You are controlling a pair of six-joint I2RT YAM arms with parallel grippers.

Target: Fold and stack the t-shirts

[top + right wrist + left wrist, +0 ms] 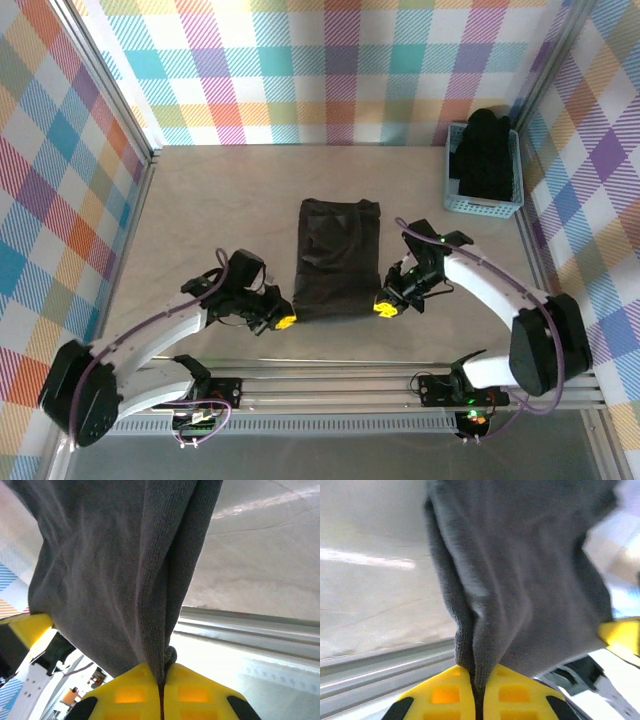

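- Overhead, a black t-shirt (337,258) lies folded into a long strip at the middle of the worktop (220,200). The left end effector (285,322) and right end effector (383,308) sit at its two near corners. More dark t-shirts (487,155) fill the blue basket (483,207) at the far right.
- Left wrist: the left end effector (477,700) is pressed together, pinching a bunched fold of the t-shirt (520,570).
- Right wrist: the right end effector (161,700) is likewise clamped on the t-shirt (110,565), with cloth between its yellow fingers.

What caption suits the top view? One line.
Left gripper and right gripper pinch near corners of the black t-shirt.
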